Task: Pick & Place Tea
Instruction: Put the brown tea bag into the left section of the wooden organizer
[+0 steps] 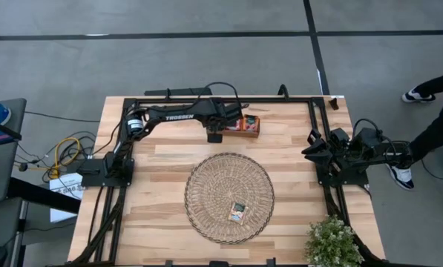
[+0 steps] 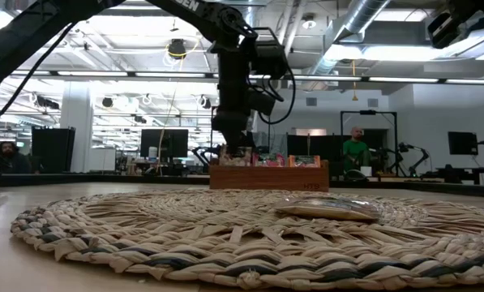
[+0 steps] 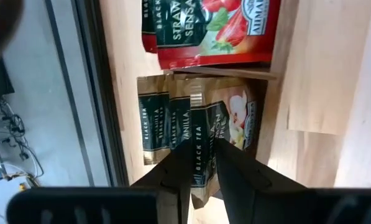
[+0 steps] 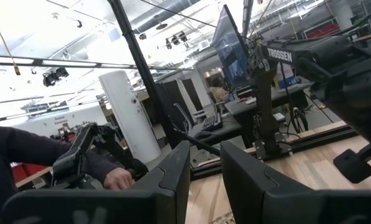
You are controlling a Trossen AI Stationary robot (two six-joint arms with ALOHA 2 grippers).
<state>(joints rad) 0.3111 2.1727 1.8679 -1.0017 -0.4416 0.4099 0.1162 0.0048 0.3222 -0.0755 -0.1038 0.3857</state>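
A long wooden tray (image 1: 249, 124) at the table's far side holds upright tea sachets, red ones (image 3: 216, 31) and cream ones (image 3: 235, 118) with dark green bands. My left gripper (image 3: 204, 149) points steeply down into the tray's left end, open by a narrow gap, with the green band of one cream sachet (image 3: 201, 163) showing between its fingers. One cream sachet (image 1: 238, 212) lies flat on the round woven mat (image 1: 206, 185). My right gripper (image 4: 205, 152) waits open and high at the table's right edge, nothing between its fingers. My left gripper comes from above, slanting down, with one finger (image 3: 176, 171) on each side of a cream sachet's top edge (image 3: 201, 146). Whether the fingers touch the sachet cannot be told. The sachet stands in the tray among the others.
The mat fills the table's middle, with bare wood left and right of it. A small green plant (image 1: 332, 241) stands at the near right corner. Black frame rails (image 1: 125, 148) run along the table's sides. A person (image 1: 436, 111) stands beyond the right edge.
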